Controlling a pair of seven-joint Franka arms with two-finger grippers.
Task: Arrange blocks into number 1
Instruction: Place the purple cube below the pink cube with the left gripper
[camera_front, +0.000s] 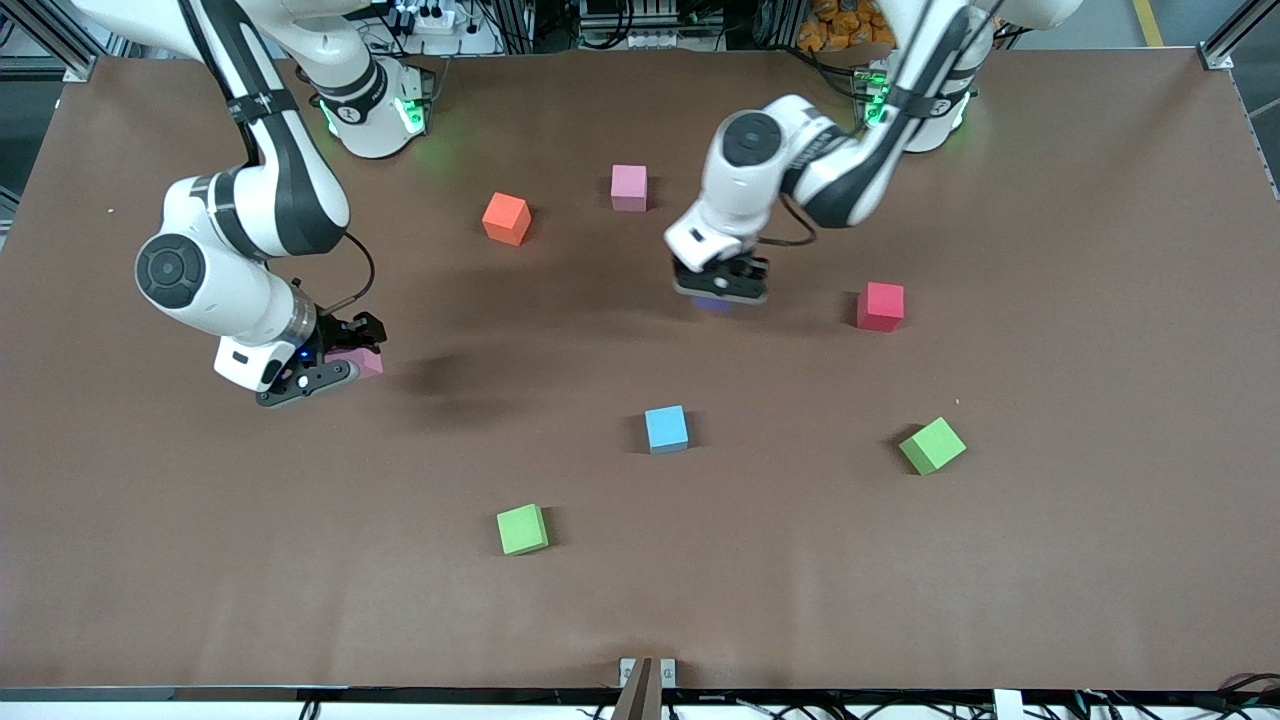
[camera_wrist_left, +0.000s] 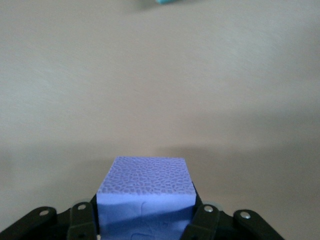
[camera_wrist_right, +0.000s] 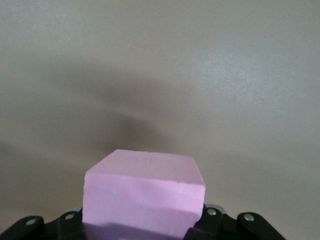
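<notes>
The left gripper (camera_front: 722, 290) is over the middle of the brown table (camera_front: 1050, 560), between the pink block (camera_front: 629, 186) near the robots' bases and the light blue block (camera_front: 666, 428) that lies nearer to the front camera. Its fingers (camera_wrist_left: 204, 220) pinch the purple block (camera_wrist_left: 145, 192) from two sides. In the left wrist view the block sits directly between the black fingers and sticks out from them, with its top face free. In the front view only a thin purple edge (camera_front: 712, 303) shows under the gripper.

The right gripper (camera_front: 325, 372) is toward the right arm's end of the table. It pinches a second pink block (camera_wrist_right: 144, 195), which fills the space between its fingers (camera_wrist_right: 212, 220). In the front view this block (camera_front: 366, 362) shows partly beside the black fingers, and it does not touch the table.

The other blocks lie loose on the table, well apart from both grippers. The orange block (camera_front: 506, 218) is beside the first pink block. The red block (camera_front: 880, 306) is toward the left arm's end, beside the left gripper. One green block (camera_front: 932, 445) is nearer to the front camera than the red one. The other green block (camera_front: 523, 529) is the nearest to the front camera.
</notes>
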